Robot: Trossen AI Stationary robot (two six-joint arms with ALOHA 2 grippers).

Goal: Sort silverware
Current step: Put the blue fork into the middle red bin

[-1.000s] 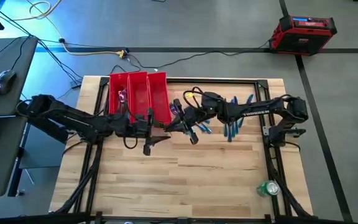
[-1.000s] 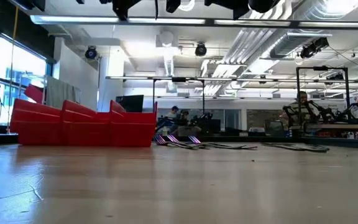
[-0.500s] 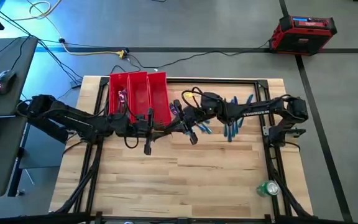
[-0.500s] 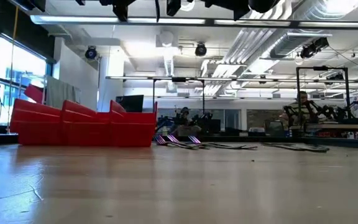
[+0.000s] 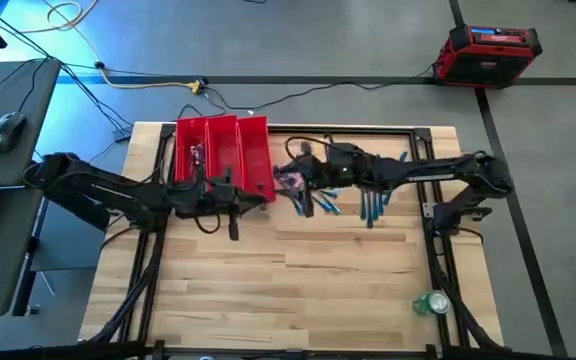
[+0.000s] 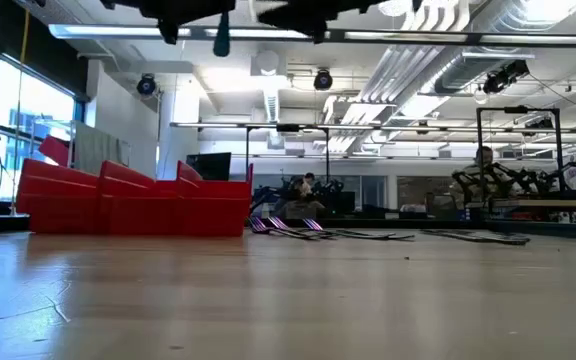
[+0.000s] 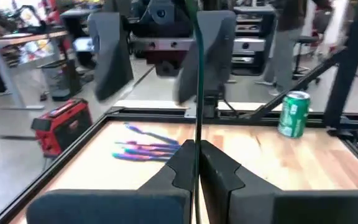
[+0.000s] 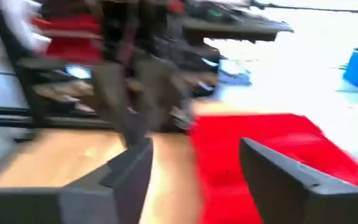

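My left gripper (image 5: 251, 203) is shut on a slim teal piece of silverware (image 7: 196, 87), just on the near side of the red three-compartment tray (image 5: 223, 155). The piece's lower end (image 6: 222, 38) hangs high above the table. My right gripper (image 8: 197, 174) stands open, with nothing between its fingers, right of the tray's near right corner and facing my left gripper. More iridescent silverware (image 5: 313, 200) lies flat on the wood to the right of the tray, and a pinkish piece (image 5: 196, 155) lies in the tray's left compartment. My left gripper pinches the teal piece between its two fingers (image 7: 179, 168), at a spot (image 7: 196, 146) partway along its length. The fingers reach in level from the table's left and lie across the piece. It stands upright, one end above the fingers and one below, lifted clear of the table.
A second group of blue-teal silverware (image 5: 373, 200) lies farther right. A green can (image 5: 430, 302) stands near the near right corner. A black frame (image 5: 438, 200) runs round the tabletop. The near half of the wood (image 5: 288, 290) is bare.
The piece has passed from my right gripper to my left. My left gripper has shut on it and drawn back a little toward the table's left. My right gripper has opened, let go and moved off toward the far edge.
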